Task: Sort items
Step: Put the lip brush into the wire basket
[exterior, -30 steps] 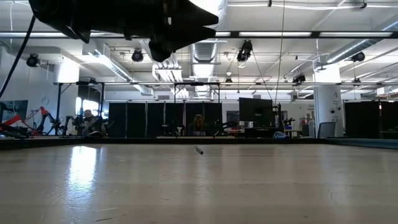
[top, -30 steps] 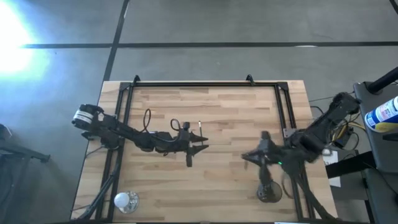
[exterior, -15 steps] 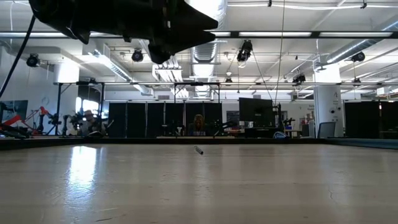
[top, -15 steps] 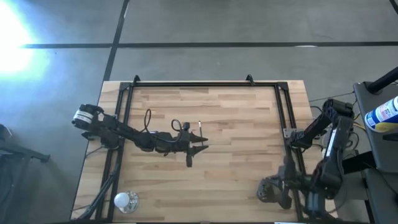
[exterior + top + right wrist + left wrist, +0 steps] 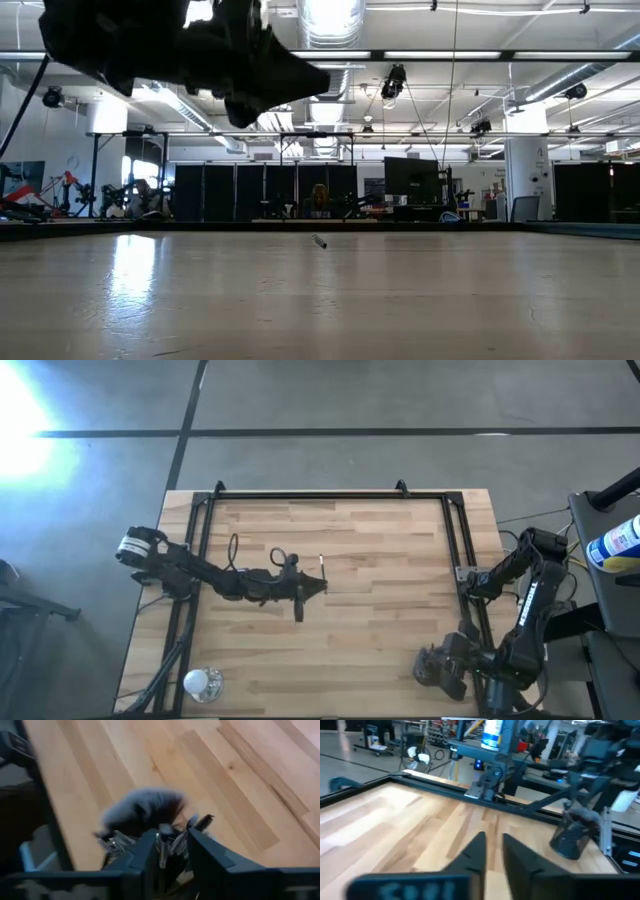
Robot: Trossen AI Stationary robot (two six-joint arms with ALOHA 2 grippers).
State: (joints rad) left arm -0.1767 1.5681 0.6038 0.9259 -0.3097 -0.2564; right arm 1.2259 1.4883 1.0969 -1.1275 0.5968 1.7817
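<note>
One slim item (image 5: 322, 563) lies alone on the wooden table, also small in the low view (image 5: 318, 241). My left gripper (image 5: 322, 589) hangs level just on the near side of it, its fingers (image 5: 475, 852) a narrow gap apart with nothing between them. My right gripper (image 5: 443, 663) points down over the dark cup (image 5: 428, 668) at the near right corner and is open. Several items stand in that cup, one with a wide round dark head (image 5: 142, 809). Their tops (image 5: 161, 845) rise between its fingers. My right gripper has item tops (image 5: 161, 845) standing between its parted fingers (image 5: 202, 852), which come from above. I cannot tell whether a finger touches any of them.
A shiny silver cup (image 5: 203, 682) stands at the near left corner. A black frame rail (image 5: 310, 495) runs along the table's far edge and down both sides. Bare wood (image 5: 380, 610) lies between the two arms. A blue and white bottle (image 5: 615, 543) stands off the table, right.
My right gripper has swung from mid-table toward the near right corner, come down over the dark cup and tipped to point downward. My left gripper has sunk slightly and its fingers have drawn closer together. The lone item has stayed where it was.
</note>
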